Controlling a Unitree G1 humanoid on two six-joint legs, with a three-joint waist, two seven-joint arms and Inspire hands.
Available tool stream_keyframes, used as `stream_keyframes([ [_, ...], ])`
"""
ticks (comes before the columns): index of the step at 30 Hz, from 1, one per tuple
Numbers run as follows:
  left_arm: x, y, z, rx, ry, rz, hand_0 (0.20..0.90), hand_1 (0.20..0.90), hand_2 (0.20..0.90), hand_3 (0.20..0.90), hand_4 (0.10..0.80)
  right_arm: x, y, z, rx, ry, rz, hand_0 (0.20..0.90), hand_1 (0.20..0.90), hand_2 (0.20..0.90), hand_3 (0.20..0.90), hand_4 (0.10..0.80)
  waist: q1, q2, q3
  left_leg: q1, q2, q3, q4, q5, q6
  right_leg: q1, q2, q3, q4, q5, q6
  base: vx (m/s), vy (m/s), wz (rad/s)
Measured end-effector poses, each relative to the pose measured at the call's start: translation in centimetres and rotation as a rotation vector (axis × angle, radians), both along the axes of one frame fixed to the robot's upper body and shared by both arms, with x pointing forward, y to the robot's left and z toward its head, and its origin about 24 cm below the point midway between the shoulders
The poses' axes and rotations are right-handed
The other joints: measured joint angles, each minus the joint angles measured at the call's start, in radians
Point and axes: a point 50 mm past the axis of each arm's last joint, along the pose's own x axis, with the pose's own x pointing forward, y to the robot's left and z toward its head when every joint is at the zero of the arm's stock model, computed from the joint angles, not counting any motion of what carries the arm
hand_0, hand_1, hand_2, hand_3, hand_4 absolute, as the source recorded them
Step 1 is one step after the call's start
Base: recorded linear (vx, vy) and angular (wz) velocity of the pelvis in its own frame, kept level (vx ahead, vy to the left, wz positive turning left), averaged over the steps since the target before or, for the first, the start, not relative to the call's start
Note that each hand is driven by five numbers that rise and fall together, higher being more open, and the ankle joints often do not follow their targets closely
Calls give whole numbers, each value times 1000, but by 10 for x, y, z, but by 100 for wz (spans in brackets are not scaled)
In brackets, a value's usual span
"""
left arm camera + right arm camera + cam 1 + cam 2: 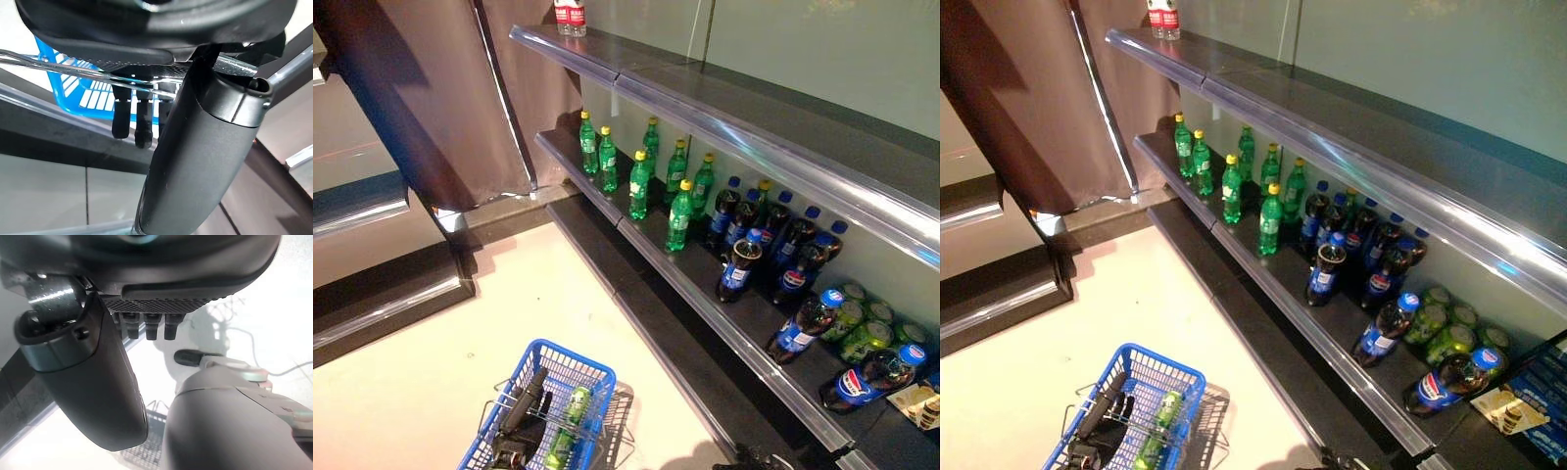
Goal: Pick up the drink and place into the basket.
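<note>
The blue basket hangs low at the front left, over the pale floor. My left hand is shut on its thin wire handles, with its fingers curled round them. A green drink lies inside the basket, also showing in the right eye view. My right hand is low at the bottom edge, in front of the shelf. In its wrist view its palm and thumb hold nothing and its fingers look relaxed.
A long dark shelf runs from the far left to the near right. It holds green bottles, dark cola bottles, green cans and a snack packet. Red-labelled bottles stand on the upper shelf. A dark panel stands at the left.
</note>
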Motion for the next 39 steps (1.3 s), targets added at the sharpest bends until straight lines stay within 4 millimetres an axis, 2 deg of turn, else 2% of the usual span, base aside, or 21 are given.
stream_keyframes([
  [25,-1,0,-1,23,23,-20,300,300,300,200,100,0,5,0,28,-8,19,900,900,900,900,800,-1,2,-20,2,0,2,-3,0,-1,2,0,1,0,0,-2,0,0,0],
  [30,-1,-2,-2,24,32,-24,300,300,300,200,100,11,13,3,48,-64,104,900,900,900,900,800,-2,1,-20,3,0,3,-3,0,-1,1,0,1,0,0,-1,0,0,0],
  [34,-1,-6,-3,21,44,-39,300,300,300,200,100,36,31,13,83,-177,263,900,900,900,900,800,-3,1,-20,4,1,6,-2,1,-1,1,1,3,0,1,-2,0,0,0],
  [39,-2,-10,-4,30,55,-76,300,300,300,200,100,58,39,26,86,-287,316,900,900,900,900,800,-7,1,-19,14,0,16,1,0,-1,0,3,17,0,3,-2,-9,1,-7],
])
